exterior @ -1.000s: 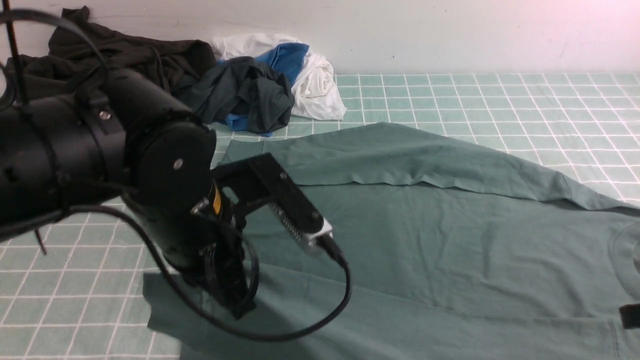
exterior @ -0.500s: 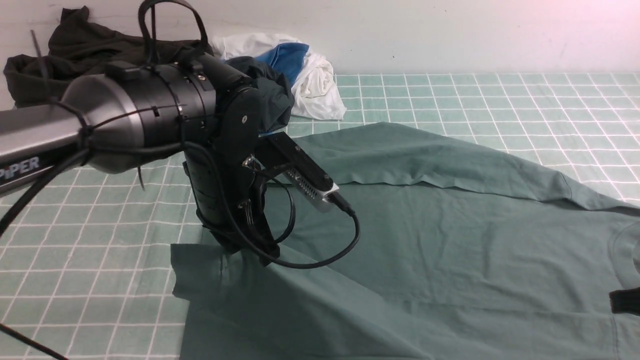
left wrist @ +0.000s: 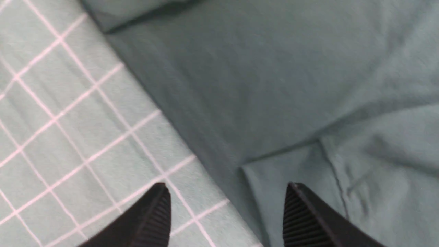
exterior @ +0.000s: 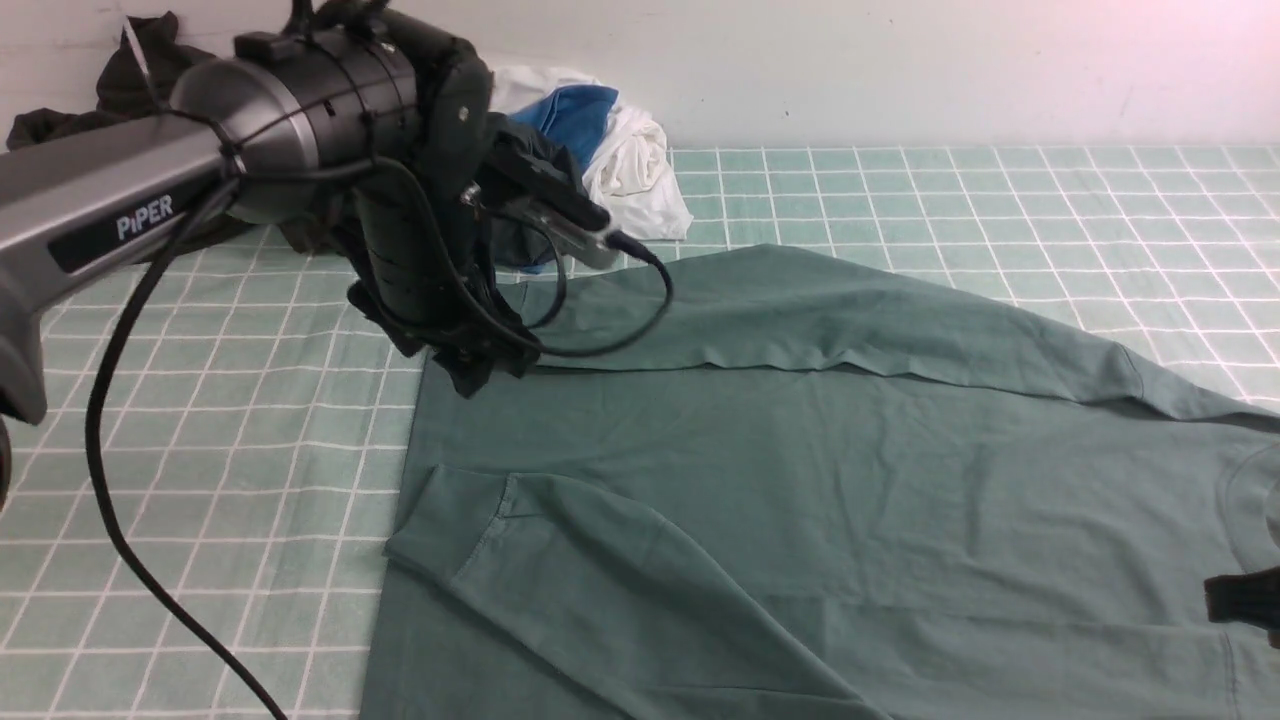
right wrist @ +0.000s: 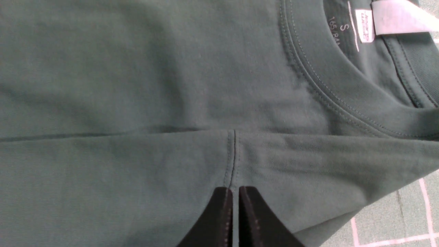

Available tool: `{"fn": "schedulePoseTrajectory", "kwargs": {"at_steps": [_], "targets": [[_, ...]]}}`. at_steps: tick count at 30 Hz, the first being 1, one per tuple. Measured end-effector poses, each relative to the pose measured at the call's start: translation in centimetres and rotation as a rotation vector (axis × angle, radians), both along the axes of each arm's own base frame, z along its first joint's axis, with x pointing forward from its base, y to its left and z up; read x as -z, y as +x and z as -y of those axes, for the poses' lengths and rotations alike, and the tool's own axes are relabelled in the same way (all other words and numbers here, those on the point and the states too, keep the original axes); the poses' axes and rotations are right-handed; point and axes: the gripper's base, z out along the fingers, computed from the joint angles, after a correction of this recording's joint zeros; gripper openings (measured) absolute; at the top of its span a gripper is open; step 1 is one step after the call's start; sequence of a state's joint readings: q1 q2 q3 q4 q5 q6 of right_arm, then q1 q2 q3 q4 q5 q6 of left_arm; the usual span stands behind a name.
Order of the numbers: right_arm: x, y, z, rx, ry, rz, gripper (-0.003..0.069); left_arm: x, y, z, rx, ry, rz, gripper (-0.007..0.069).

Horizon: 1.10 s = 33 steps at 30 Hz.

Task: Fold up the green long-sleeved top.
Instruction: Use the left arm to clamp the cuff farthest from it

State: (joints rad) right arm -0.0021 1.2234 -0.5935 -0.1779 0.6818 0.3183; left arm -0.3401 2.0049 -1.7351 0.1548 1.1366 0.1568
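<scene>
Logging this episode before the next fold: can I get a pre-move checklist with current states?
1. Left gripper jaws open and empty: ok.
2. Right gripper jaws shut at the shoulder seam of the sage-green long-sleeved knit top: ok.
3. Near sleeve folded onto the body, cuff flat: ok.
4. Far sleeve folded onto the body: ok.
5. Heap of dark, blue and white clothes apart from the top: ok.
</scene>
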Motion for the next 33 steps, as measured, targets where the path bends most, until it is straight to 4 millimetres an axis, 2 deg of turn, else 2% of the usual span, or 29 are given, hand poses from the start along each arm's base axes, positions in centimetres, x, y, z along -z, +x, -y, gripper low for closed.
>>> {"fn": "schedulePoseTrajectory", "kwargs": {"at_steps": [3, 6, 8, 14, 21, 24, 27, 28, 29, 30, 33], "targets": [[-0.1, 0.3, -0.1, -0.002, 0.008, 0.031, 0.0031, 0.3, 2.1, -2.4, -0.118, -0.074, 0.032, 0.0430], [-0.2, 0.4, -0.1, -0.004, 0.013, 0.055, 0.0031, 1.3, 3.7, -3.6, -0.190, -0.145, 0.070, 0.0430], [-0.3, 0.6, -0.2, -0.001, 0.028, 0.072, 0.0031, 3.1, 5.4, -4.5, -0.253, -0.224, 0.109, 0.0430], [-0.3, 0.7, -0.4, 0.010, 0.054, 0.090, 0.0031, 7.1, 8.3, -4.3, -0.282, -0.319, 0.241, 0.0430], [-0.4, 0.8, -0.6, 0.003, 0.081, 0.099, 0.0031, 10.5, 10.0, -4.0, -0.315, -0.372, 0.328, 0.0408], [-0.4, 0.8, -0.8, -0.006, 0.095, 0.103, 0.0031, 11.0, 10.3, -4.0, -0.329, -0.387, 0.338, 0.0330], [-0.4, 0.8, -1.0, -0.009, 0.114, 0.103, 0.0031, 10.9, 10.2, -3.8, -0.332, -0.395, 0.334, 0.0196], [-0.4, 0.8, -1.0, -0.006, 0.119, 0.103, 0.0031, 10.9, 10.2, -3.7, -0.330, -0.395, 0.334, 0.0185], [-0.4, 0.8, -1.1, -0.009, 0.128, 0.104, 0.0031, 10.7, 10.2, -3.5, -0.315, -0.389, 0.332, 0.0104], [-0.4, 0.8, -1.1, -0.011, 0.136, 0.104, 0.0031, 10.5, 10.0, -3.3, -0.294, -0.380, 0.328, 0.0062], [-0.4, 0.8, -1.4, -0.021, 0.158, 0.105, 0.0031, 9.2, 9.6, -2.7, -0.223, -0.351, 0.324, 0.0016]]}}
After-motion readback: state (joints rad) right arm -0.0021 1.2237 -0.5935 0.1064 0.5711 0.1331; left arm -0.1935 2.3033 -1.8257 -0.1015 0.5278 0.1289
